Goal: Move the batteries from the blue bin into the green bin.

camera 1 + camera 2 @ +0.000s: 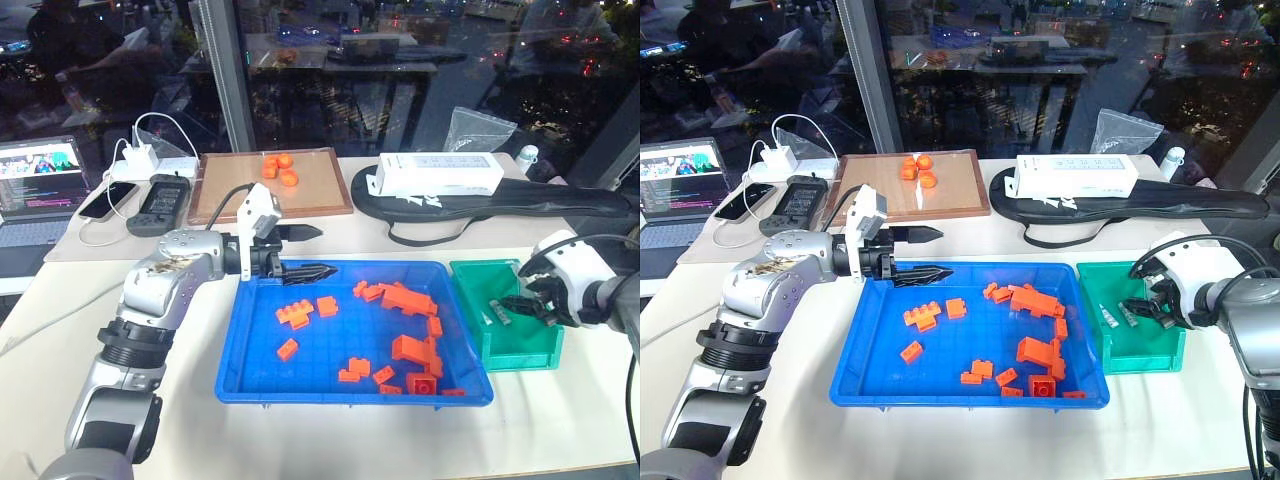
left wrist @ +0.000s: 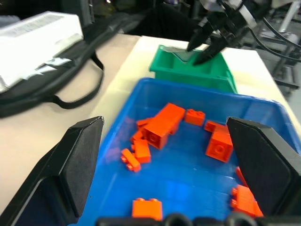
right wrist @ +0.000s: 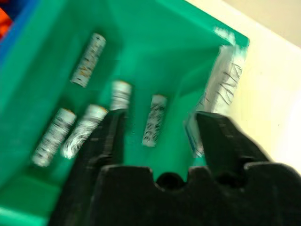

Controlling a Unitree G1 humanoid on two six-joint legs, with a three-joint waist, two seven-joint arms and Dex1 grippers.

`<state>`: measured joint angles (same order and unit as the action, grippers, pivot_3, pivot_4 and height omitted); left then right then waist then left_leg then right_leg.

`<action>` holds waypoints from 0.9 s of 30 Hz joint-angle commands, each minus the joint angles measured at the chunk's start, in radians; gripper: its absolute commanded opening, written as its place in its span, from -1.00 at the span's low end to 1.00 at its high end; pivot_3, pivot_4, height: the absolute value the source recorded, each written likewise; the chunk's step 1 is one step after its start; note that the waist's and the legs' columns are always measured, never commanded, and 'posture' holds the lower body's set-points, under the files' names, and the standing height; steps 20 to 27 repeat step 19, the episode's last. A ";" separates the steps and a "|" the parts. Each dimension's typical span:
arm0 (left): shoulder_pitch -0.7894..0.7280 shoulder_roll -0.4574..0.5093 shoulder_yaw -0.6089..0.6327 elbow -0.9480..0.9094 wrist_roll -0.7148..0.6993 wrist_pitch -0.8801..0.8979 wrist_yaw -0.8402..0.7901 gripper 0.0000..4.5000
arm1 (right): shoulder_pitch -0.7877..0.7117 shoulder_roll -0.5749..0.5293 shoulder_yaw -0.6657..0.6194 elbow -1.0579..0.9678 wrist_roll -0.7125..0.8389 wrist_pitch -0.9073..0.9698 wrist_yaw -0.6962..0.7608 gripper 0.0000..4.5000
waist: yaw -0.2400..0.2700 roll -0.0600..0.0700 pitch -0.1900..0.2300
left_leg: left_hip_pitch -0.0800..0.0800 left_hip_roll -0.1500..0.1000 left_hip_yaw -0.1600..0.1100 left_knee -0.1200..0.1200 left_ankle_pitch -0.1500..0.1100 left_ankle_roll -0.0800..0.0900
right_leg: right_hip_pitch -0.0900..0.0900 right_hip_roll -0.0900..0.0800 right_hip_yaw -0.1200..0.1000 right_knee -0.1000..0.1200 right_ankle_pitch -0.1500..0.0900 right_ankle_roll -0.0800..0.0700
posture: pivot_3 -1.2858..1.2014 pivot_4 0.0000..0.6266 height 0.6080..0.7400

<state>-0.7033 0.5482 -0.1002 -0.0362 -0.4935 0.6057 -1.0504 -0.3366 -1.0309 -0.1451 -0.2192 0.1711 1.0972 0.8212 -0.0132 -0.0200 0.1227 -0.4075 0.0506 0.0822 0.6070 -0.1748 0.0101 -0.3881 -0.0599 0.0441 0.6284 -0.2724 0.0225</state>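
Observation:
The blue bin (image 1: 350, 397) sits mid-table and holds several orange bricks (image 1: 405, 298). To its right stands the green bin (image 1: 525, 358), with several whitish batteries (image 3: 87, 60) lying on its floor. My right gripper (image 3: 162, 127) hangs above the green bin, open. One battery (image 3: 154, 120) lies on the floor below its fingers, apart from them. My left gripper (image 1: 305, 252) hovers over the blue bin's far left rim, pointing right, open and empty. In the left wrist view its fingers (image 2: 70, 165) frame the bricks, and the right gripper (image 2: 207, 40) shows over the green bin (image 2: 197, 70).
A wooden tray (image 1: 230, 190) with orange pieces lies behind the blue bin. A black bag (image 1: 560, 200) carrying a white box (image 1: 440, 175) lies at the back right. A phone, a black handset (image 1: 160, 200), a charger and a laptop (image 1: 35, 185) sit at the far left.

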 commanded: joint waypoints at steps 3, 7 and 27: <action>0.019 0.025 0.043 -0.036 0.041 -0.063 0.050 1.00 | -0.044 -0.034 -0.110 -0.029 0.056 -0.094 0.027 0.96 | 0.001 0.000 0.000 | 0.000 0.000 0.000 0.000 0.000 0.000 | 0.000 0.000 0.000 0.000 0.000 0.000 | 0.03 -0.52 1.00; 0.067 0.063 0.073 -0.039 0.046 -0.080 0.056 1.00 | 0.025 0.032 -0.243 -0.084 0.081 -0.329 0.022 0.96 | 0.001 0.000 0.000 | 0.000 0.000 0.000 -0.001 0.000 0.000 | 0.000 0.000 0.000 0.000 -0.001 0.001 | 0.03 -0.52 1.00; 0.169 0.118 0.146 -0.073 0.025 -0.008 0.116 1.00 | 0.216 0.245 -0.350 -0.216 0.281 -0.401 0.011 0.96 | 0.003 0.000 0.000 | 0.001 0.001 -0.001 0.001 0.000 0.000 | 0.002 0.000 0.000 0.000 0.000 0.003 | 0.03 -0.52 1.00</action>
